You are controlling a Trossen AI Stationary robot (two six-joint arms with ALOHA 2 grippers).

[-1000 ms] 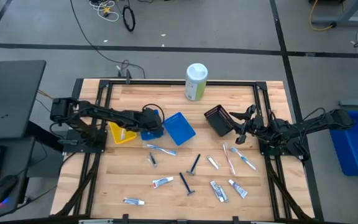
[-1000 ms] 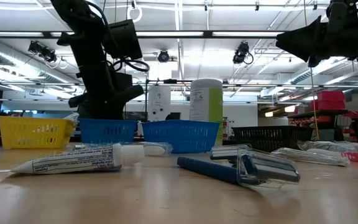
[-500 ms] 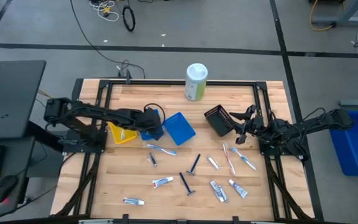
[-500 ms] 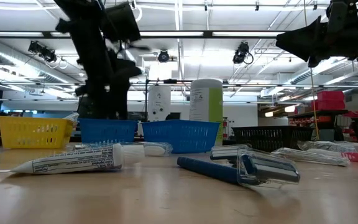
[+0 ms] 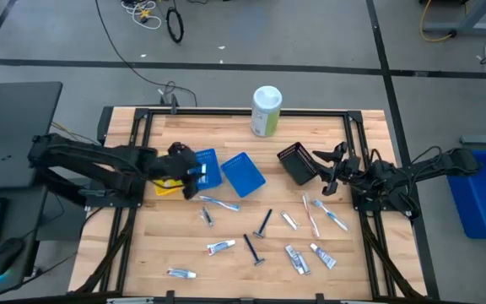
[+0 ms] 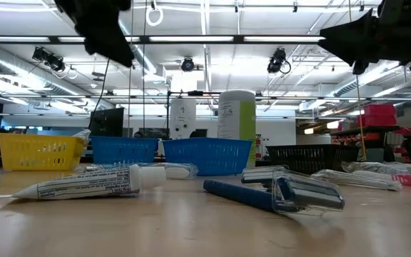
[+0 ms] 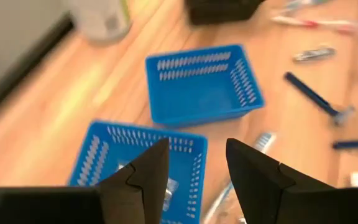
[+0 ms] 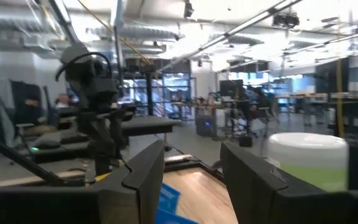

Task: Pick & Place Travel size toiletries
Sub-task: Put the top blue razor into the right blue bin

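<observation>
Table: pale wood planks (image 5: pixel 226 270) inside a dark metal frame.
Left claw (image 5: pixel 194 176): above the left blue mesh basket (image 5: pixel 207 168), just right of the yellow basket (image 5: pixel 165 184); fingers parted, nothing between them.
Right claw (image 5: pixel 326 175): at the table's right edge, beside the black mesh basket (image 5: pixel 295 163); fingers apart, empty.
Toiletries: white toothpaste tubes (image 5: pixel 220 247), slim blue razors (image 5: pixel 252 250) and thin toothbrushes (image 5: pixel 218 203) lie scattered flat on the near half.
Second blue basket (image 5: pixel 243 174): rectangular, perforated walls.
Canister (image 5: pixel 266 111): white-green cylinder at the far edge.

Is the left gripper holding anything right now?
No, the left gripper is open and empty above the blue tray.
</observation>
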